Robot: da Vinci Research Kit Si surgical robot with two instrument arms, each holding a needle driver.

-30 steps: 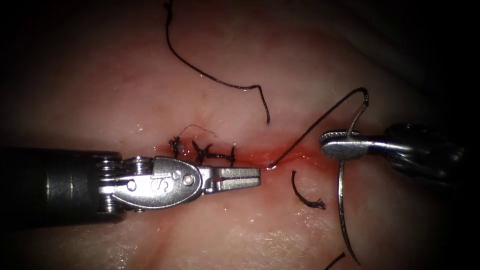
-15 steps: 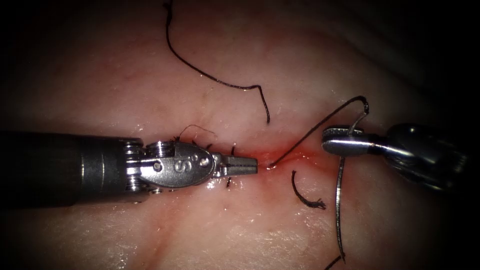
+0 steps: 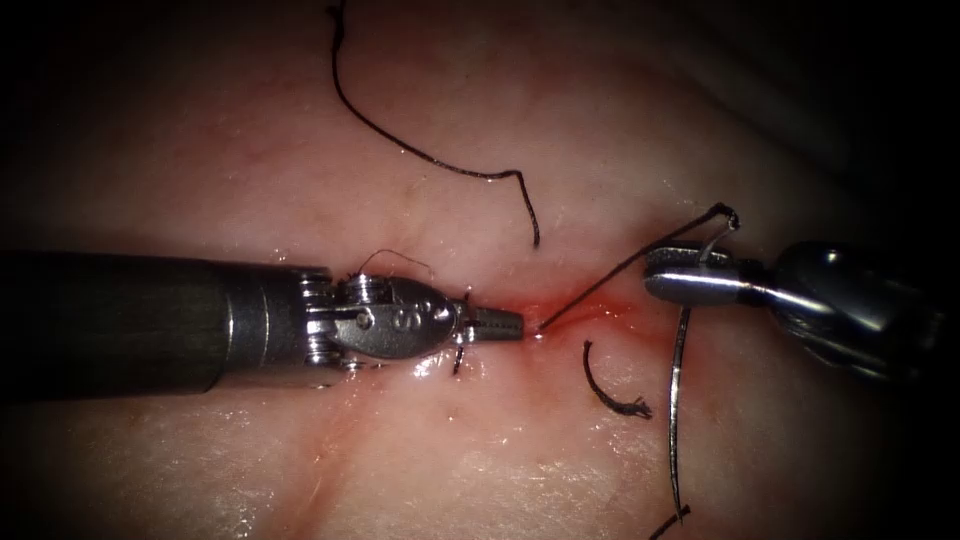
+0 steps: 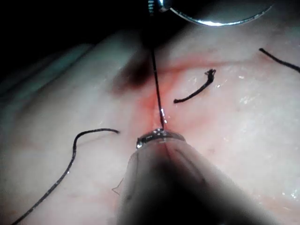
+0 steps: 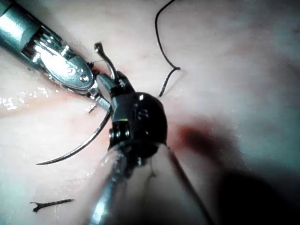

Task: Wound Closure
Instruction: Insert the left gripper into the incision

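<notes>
Needle first: the thin curved steel needle (image 3: 677,400) is clamped crosswise in the right arm's steel needle driver (image 3: 672,283), which is closed on it near the thread end of the curve. The long remainder of the curve hangs below the jaws, entirely free of the pale, moist pork tissue (image 3: 300,160), to the right of the reddened cut (image 3: 575,305). From the needle's swaged end, dark suture thread (image 3: 625,270) runs taut down and left into the cut.

Over the last second the left arm's steel needle driver (image 3: 505,324) has advanced rightward along the cut and rolled about its shaft, so its tip now sits just beside the spot where the thread enters the tissue. Its jaws look closed, and it appears to hold nothing, though the tip is so near the thread that contact cannot be ruled out. The right tool has shifted only slightly, and the needle hangs more upright than before.

The left shaft lies nearly level over the black knotted stitches (image 3: 462,345). Cut thread ends (image 3: 605,385) lie near the cut.
</notes>
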